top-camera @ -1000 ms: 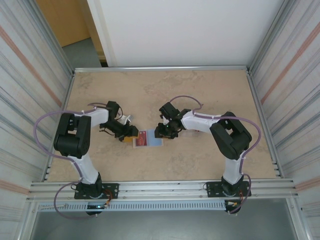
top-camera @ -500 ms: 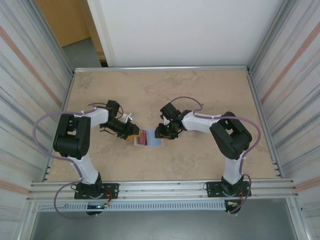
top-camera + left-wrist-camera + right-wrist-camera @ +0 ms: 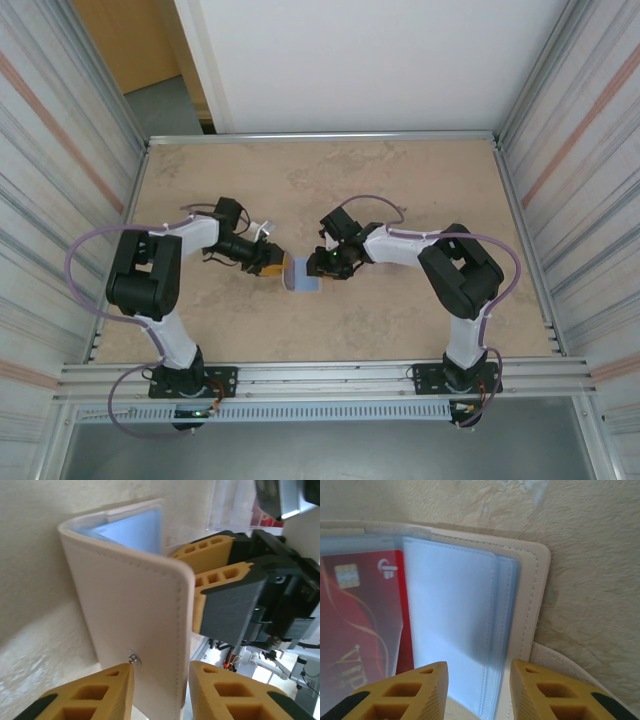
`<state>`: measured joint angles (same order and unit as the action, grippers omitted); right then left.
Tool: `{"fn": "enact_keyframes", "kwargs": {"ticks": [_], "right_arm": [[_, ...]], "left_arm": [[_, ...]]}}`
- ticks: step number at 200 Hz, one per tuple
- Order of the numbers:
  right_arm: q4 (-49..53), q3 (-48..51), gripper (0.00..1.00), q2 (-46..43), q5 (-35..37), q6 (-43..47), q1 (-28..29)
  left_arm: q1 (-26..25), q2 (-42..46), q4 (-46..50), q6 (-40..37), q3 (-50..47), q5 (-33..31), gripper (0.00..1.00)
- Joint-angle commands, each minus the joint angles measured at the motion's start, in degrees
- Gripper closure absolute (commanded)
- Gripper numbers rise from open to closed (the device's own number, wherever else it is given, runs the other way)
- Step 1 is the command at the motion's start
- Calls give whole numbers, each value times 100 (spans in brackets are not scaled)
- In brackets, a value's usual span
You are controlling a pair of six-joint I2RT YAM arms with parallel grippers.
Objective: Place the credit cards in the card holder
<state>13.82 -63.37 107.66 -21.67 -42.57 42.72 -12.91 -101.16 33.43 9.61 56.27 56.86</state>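
The beige card holder [image 3: 300, 273] lies between my two grippers, half folded. In the left wrist view its left cover [image 3: 130, 605] stands upright with a snap stud on it, and my left gripper [image 3: 160, 695] is part open across the cover's lower edge. The pale blue pockets [image 3: 450, 610] lie flat on the right half. A red credit card [image 3: 360, 625] sits under a clear sleeve to their left. My right gripper [image 3: 479, 690] is open, its tips over the pockets' outer edge and the beige rim, with nothing pinched. Its fingers [image 3: 220, 565] show just behind the raised cover.
A clear plastic case [image 3: 232, 510] with something red in it lies on the table beyond the card holder, close to the right arm. Metal rails and ribbed walls [image 3: 60, 200] bound the beige table [image 3: 400, 180].
The card holder lay open flat with the red card showing; its left cover now stands up and folds to the right. My left gripper has narrowed and moved right with it. The right gripper stayed.
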Motion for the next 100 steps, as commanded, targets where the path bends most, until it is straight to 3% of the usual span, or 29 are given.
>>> {"fn": "enact_keyframes", "kwargs": {"ticks": [1, 100], "right_arm": [[-170, 161, 63, 182, -223, -152, 26], [-235, 652, 65, -393, -139, -221, -183]], "left_arm": [[-111, -31, -95, 88, 181, 556, 66], [-524, -977, 255, -190, 940, 852, 66]]}}
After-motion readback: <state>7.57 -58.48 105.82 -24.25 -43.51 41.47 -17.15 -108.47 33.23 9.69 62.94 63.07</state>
